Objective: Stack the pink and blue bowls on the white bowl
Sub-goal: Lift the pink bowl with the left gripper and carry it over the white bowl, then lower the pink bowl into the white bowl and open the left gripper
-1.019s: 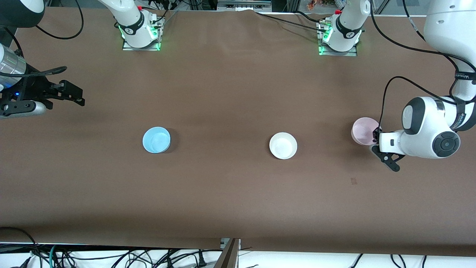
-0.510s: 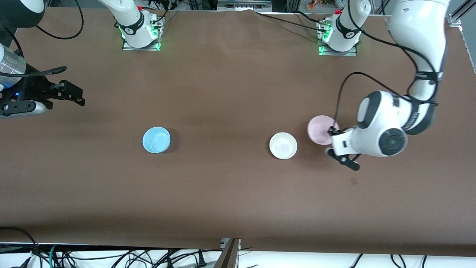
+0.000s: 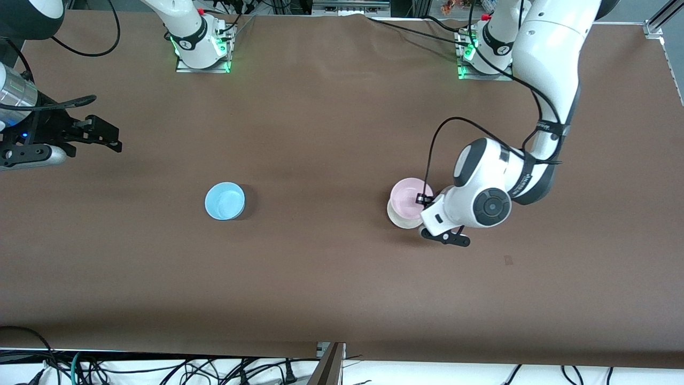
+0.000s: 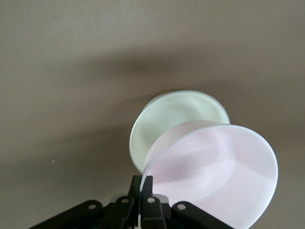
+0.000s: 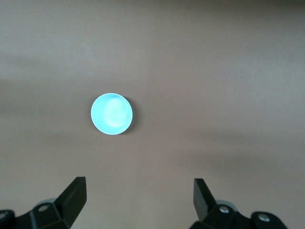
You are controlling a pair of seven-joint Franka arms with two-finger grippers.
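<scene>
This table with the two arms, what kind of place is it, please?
Most likely a robotics lab bench. Two arm bases are bolted to a brown covered table, loose cables lie along its edge, and the only things on it are plain test bowls, such as the blue bowl.

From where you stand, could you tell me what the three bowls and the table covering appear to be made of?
The pink bowl, pinched at its rim in the left gripper over the white bowl, looks like thin, smooth plastic: light glows through its wall. The white bowl and blue bowl look alike, with a soft sheen. The table covering seems matte brown paper or cloth, faintly creased.
</scene>
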